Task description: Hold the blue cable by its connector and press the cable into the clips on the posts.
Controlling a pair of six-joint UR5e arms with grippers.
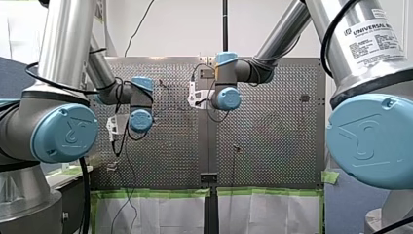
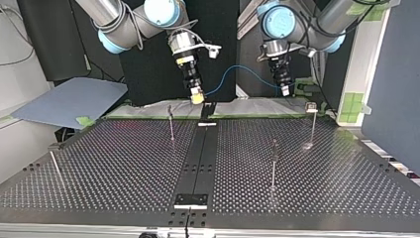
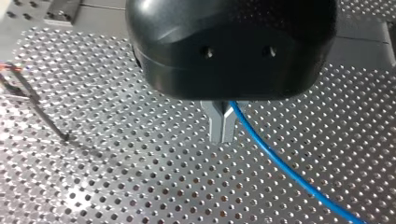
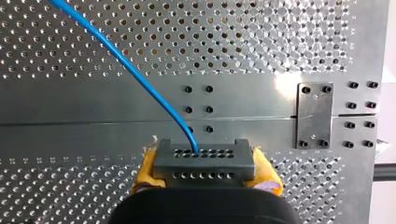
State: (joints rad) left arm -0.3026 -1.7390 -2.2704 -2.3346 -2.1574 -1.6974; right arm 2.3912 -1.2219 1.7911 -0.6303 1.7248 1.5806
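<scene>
In the right wrist view my right gripper (image 4: pixel 205 171) is shut on a grey block connector (image 4: pixel 204 158), its yellow pads (image 4: pixel 145 169) on either side. The blue cable (image 4: pixel 126 70) leaves the connector's face and runs away over the perforated table. In the left wrist view my left gripper (image 3: pixel 223 131) has its grey metal fingers shut on the blue cable (image 3: pixel 289 172), which trails off beside them. In the top view the cable (image 2: pixel 237 67) arcs between my right gripper (image 2: pixel 197 97) and my left gripper (image 2: pixel 286 90), both above the table's far edge.
Thin posts stand on the table (image 2: pixel 124 163): one near the centre strip (image 2: pixel 171 121), one at mid right (image 2: pixel 274 163), one at far right (image 2: pixel 312 121), one at the left edge (image 2: pixel 54 166). A grey-blue sheet (image 2: pixel 69 101) lies beyond the far left corner.
</scene>
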